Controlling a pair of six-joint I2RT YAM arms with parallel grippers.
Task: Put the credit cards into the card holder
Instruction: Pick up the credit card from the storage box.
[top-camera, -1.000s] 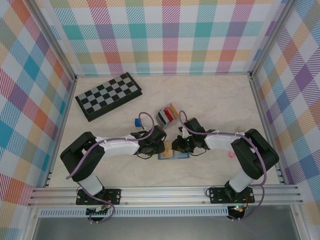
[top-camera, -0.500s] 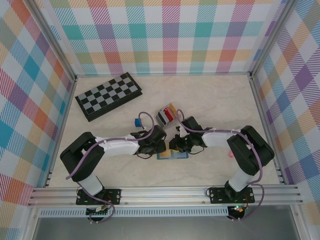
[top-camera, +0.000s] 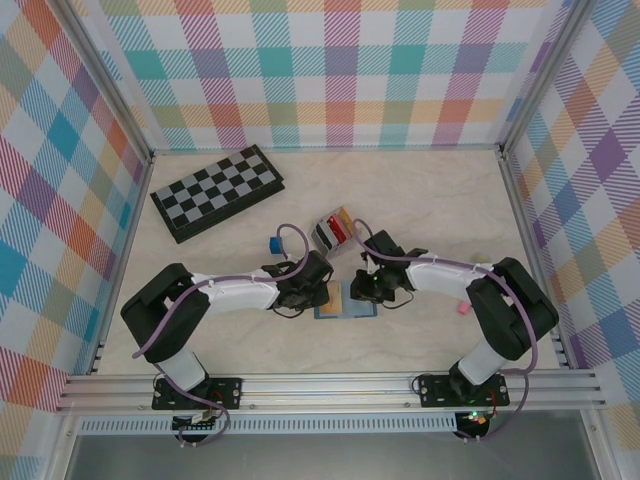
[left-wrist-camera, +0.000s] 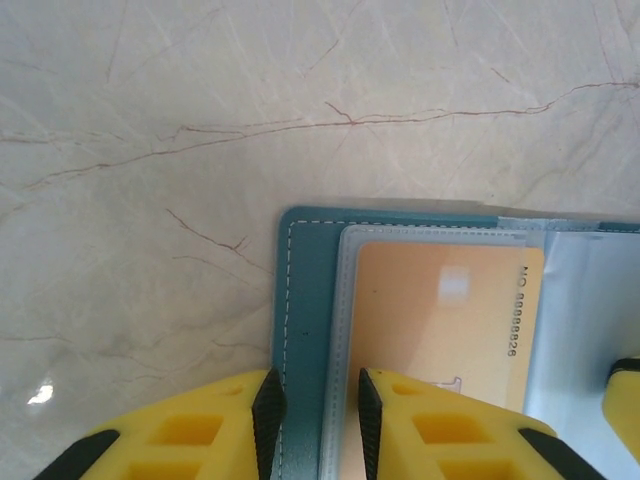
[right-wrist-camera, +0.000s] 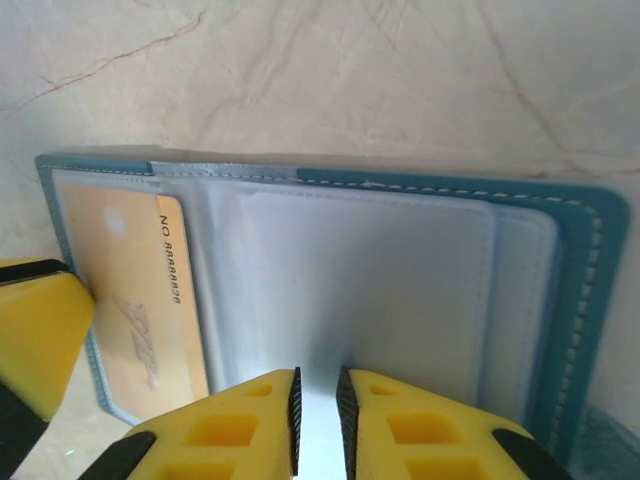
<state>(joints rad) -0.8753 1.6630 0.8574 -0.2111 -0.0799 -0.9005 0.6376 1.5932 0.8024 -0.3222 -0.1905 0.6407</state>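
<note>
Down at the near rail (top-camera: 330, 385) the two bases sit side by side, and just beyond them there's a small change: the right gripper (top-camera: 362, 290) has slid a touch to the right since half a second ago, so the tan card (top-camera: 337, 295) shows again from above. The left gripper (top-camera: 320, 292) hasn't budged. Both hang over the open teal wallet (top-camera: 352, 311), which lies flat on the table (top-camera: 430, 200). On the left wrist camera, the left gripper (left-wrist-camera: 312, 385) has its yellow fingers (left-wrist-camera: 265, 410) a narrow gap apart, straddling the wallet (left-wrist-camera: 305, 300) at its stitched edge, with the tan card (left-wrist-camera: 440, 320) tucked in a clear sleeve just beside. On the right wrist camera, the right gripper (right-wrist-camera: 318, 385) has its fingers almost together over the pale sleeve (right-wrist-camera: 370, 280). Whether they pinch it, I cannot tell. The tan card (right-wrist-camera: 130, 300) sits in the wallet (right-wrist-camera: 590, 300) at its far left pocket. A small pink piece (top-camera: 462, 309) lies off to the right, well apart. Moving back, the blue cube (top-camera: 273, 244) is where it was, near the card holder (top-camera: 322, 236), which stands with a red card (top-camera: 337, 230) and a yellow card (top-camera: 345, 216) upright in it. Further back left lies the chessboard (top-camera: 217, 192), unmoved. The surface is cream marble-look with thin veins, boxed in by bright plaid walls (top-camera: 330, 70).
</note>
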